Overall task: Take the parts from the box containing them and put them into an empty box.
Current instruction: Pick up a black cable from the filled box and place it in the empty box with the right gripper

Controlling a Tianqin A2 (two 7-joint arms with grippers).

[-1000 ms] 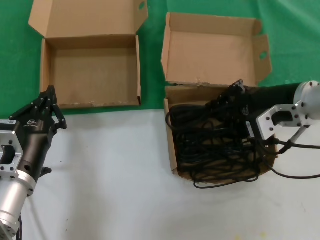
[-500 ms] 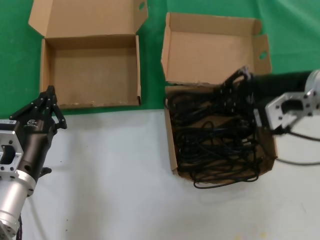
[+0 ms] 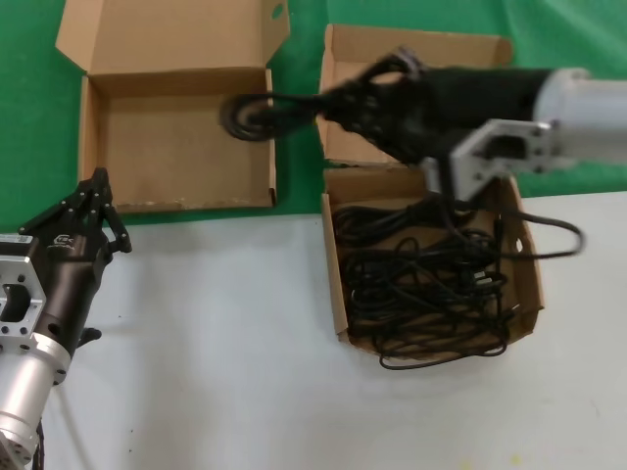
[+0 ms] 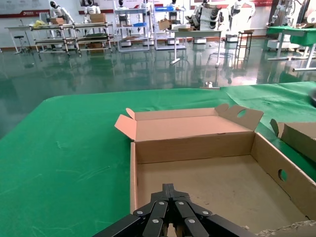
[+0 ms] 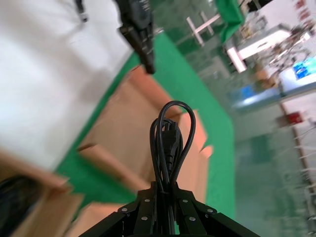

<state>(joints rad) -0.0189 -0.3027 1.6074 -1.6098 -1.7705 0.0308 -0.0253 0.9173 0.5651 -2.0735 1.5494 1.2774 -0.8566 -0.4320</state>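
Since the earlier frame, right gripper (image 3: 328, 103) has risen from the cable box (image 3: 524, 257), clamped on a cable bundle (image 3: 250, 116) moving toward the wide box (image 3: 93, 137). Left gripper (image 3: 96, 201) hangs nearby.

Left wrist view: left fingers (image 4: 157, 217) together.

Right wrist view: bundle (image 5: 170, 143) pinched.

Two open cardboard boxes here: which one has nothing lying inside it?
The wider box on the robot's left is bare. The squarish box on the right holds tangled black cables. The right gripper carries one cable bundle.
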